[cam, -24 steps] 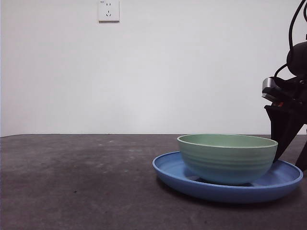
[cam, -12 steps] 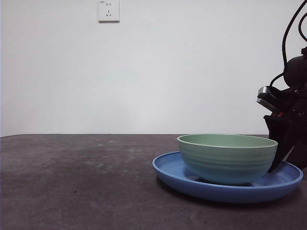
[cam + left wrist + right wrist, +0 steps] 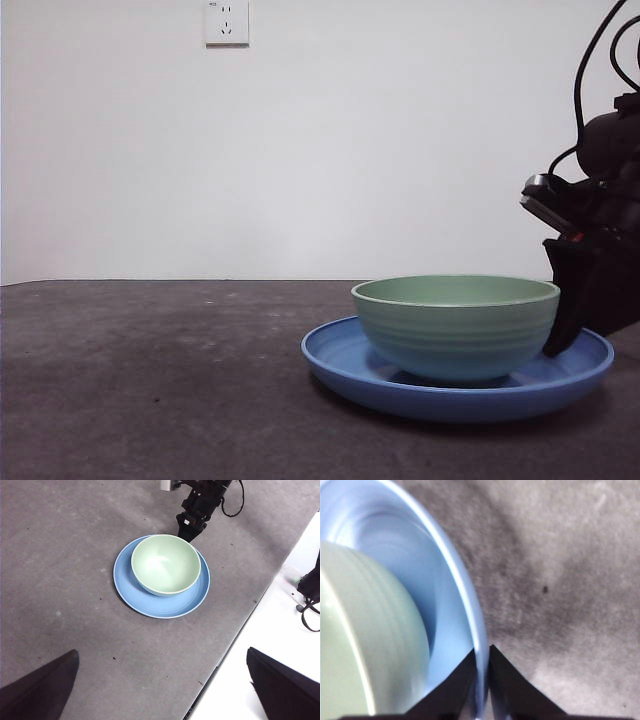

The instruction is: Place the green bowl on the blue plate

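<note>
The green bowl (image 3: 455,325) stands upright inside the blue plate (image 3: 400,385) on the dark table. From above, the left wrist view shows the bowl (image 3: 166,564) resting slightly off-centre on the plate (image 3: 165,609). My right gripper (image 3: 560,335) is at the plate's right side, and its jaws are shut on the plate's rim (image 3: 457,585), with the bowl (image 3: 360,630) just beside them. That same gripper (image 3: 187,527) appears at the plate's far edge in the left wrist view. High above the table, my left gripper (image 3: 162,652) is open and holds nothing.
A wall socket (image 3: 227,22) is on the white wall behind. The grey table (image 3: 60,555) ends at an edge (image 3: 235,640), with a white surface beyond it. Black cables (image 3: 310,605) lie on that surface.
The plate with the bowl on it has slid a little to the left in the front view. The right gripper has moved left with it, holding the rim.
</note>
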